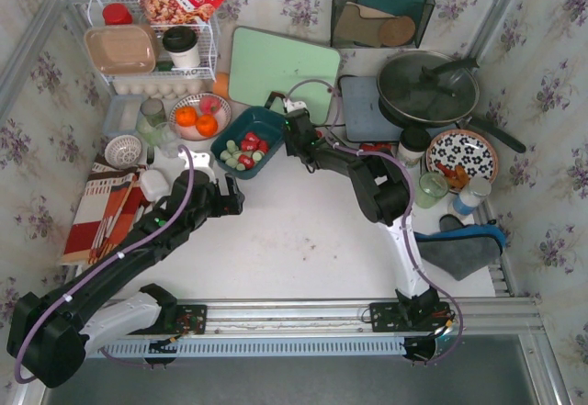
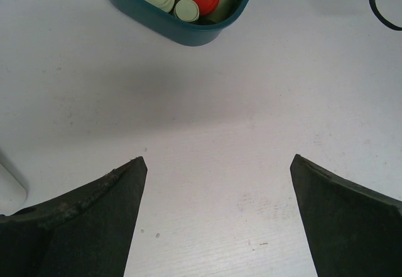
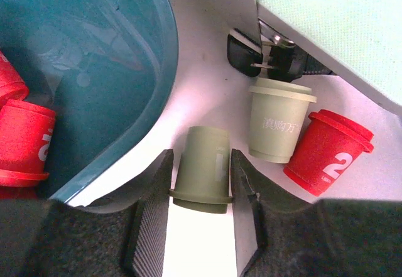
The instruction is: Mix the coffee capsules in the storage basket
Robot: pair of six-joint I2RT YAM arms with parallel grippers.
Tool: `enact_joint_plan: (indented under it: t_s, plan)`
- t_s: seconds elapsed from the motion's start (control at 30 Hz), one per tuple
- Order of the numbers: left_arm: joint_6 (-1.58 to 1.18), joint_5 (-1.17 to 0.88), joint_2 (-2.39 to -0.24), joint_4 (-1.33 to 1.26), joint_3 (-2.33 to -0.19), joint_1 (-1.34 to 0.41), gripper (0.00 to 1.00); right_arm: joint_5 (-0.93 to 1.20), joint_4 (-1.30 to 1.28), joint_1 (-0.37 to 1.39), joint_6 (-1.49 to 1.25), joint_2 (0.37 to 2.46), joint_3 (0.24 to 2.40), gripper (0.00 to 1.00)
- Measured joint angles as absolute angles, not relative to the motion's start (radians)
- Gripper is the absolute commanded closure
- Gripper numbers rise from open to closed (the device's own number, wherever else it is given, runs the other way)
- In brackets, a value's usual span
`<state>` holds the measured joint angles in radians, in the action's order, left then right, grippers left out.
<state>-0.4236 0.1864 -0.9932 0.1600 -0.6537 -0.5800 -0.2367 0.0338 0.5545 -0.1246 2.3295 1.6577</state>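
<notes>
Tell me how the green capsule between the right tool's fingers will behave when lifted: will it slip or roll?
The green capsule is small, so probably light. Its smooth tapered side may slip between the ribbed pads of the right tool, though the rim could catch. Lying on its side, it would likely roll in a curve if released.

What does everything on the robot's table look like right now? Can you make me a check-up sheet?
Surface: white table, few small marks.
Job's things: teal basket holds red and green capsules; a pale capsule and a red capsule sit outside it.
Clutter: oranges, pan, cutting board, wire rack at the back.
Grippers: right gripper shut on a green capsule beside the basket; left gripper open over table.
Cables: purple cable along the left arm.
Surroundings: flowery walls.
</notes>
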Motion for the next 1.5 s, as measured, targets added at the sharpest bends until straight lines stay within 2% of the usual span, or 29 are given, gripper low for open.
enact_joint_plan:
  t_s: [0.23,0.53,0.73,0.97,1.23,1.5]
  plan:
    - [-0.424,0.187,-0.986,0.162,-0.654,-0.58,0.01,-0.233,0.043,0.554,-0.143,2.255,1.568,0.79]
    - [-0.429,0.197,-0.965,0.171,-0.654,-0.58,0.01,-0.261,0.163,0.578,-0.184,2.014,1.361,0.8]
    - [-0.432,0.21,-0.947,0.178,-0.654,-0.58,0.01,-0.228,0.26,0.676,-0.2,1.919,1.288,0.79]
    - [-0.447,0.238,-0.889,0.186,-0.633,-0.58,0.01,-0.121,0.369,0.797,-0.179,1.945,1.266,0.79]
    - [-0.458,0.278,-0.773,0.179,-0.574,-0.58,0.01,-0.067,0.398,0.796,-0.18,2.08,1.354,0.79]
    - [-0.461,0.287,-0.789,0.179,-0.576,-0.58,0.01,-0.068,0.355,0.735,-0.181,2.201,1.531,0.79]
